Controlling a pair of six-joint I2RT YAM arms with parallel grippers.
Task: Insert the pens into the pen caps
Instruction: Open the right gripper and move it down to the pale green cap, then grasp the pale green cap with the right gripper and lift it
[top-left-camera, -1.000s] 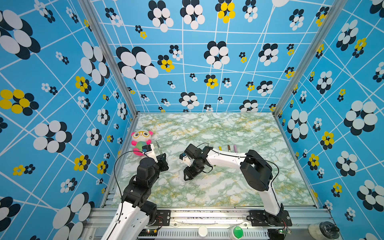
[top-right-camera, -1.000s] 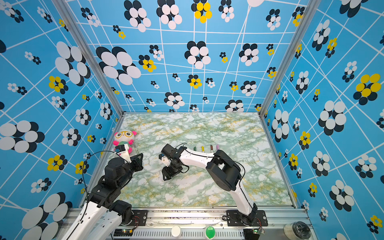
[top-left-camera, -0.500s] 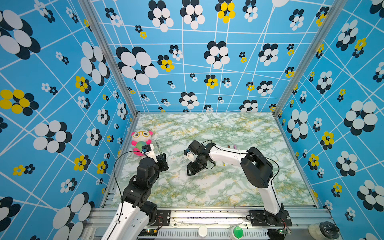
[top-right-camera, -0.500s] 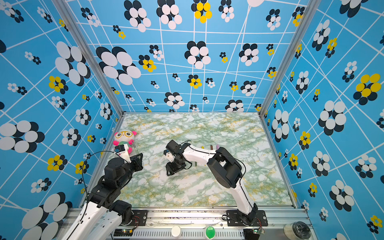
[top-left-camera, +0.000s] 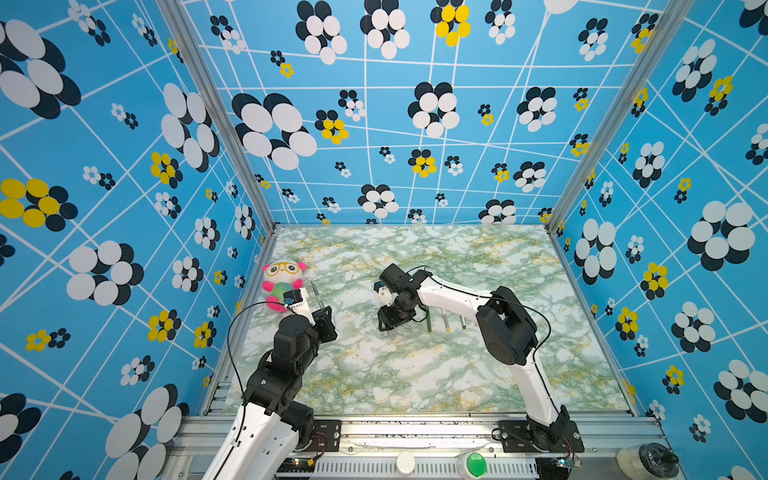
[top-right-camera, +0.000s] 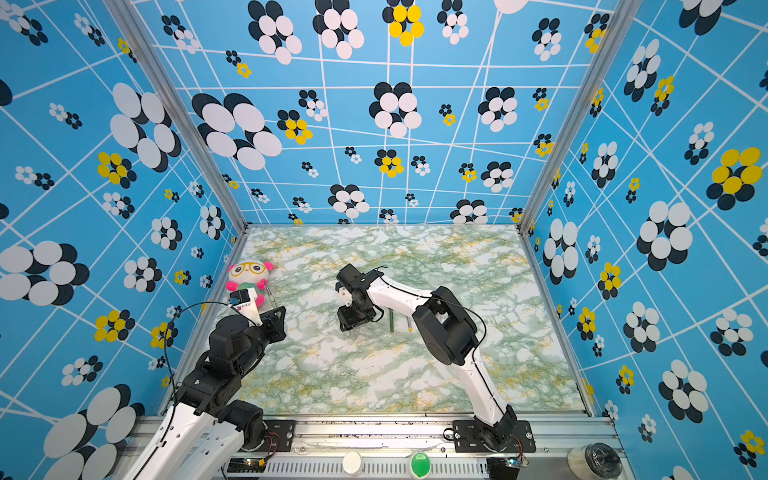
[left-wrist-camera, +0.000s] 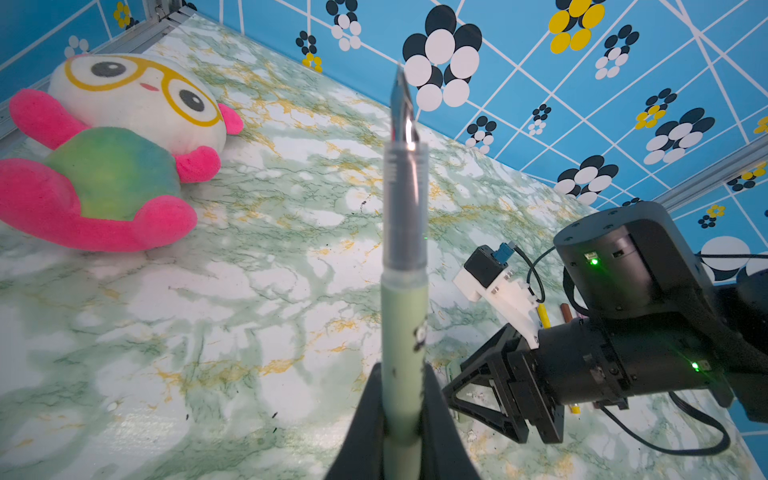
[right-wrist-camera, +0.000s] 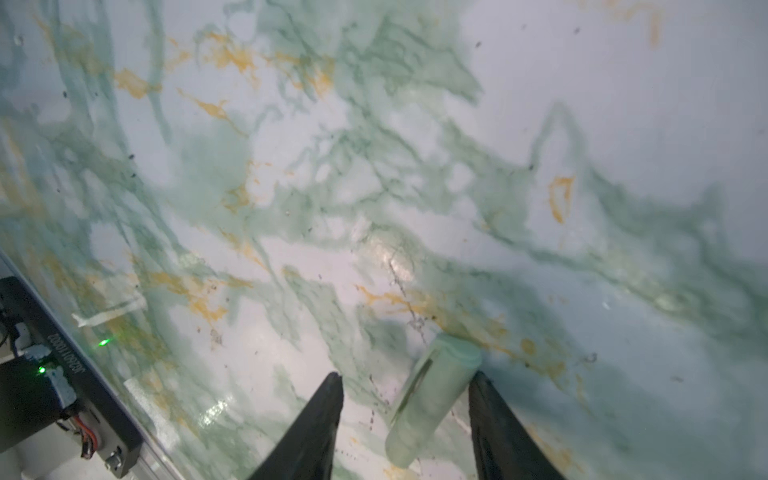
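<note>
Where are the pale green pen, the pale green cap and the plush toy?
pale green pen (left-wrist-camera: 405, 332), left wrist view, on its green barrel.
pale green cap (right-wrist-camera: 432, 395), right wrist view, on its side wall.
plush toy (top-left-camera: 279, 288), in a top view, on its green belly.

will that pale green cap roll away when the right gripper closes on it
Probably won't roll far: the pale green cap has a clip along its side and is lying on its side on the table. It sits off-centre in the open right gripper, so closing may nudge it sideways first.
</note>
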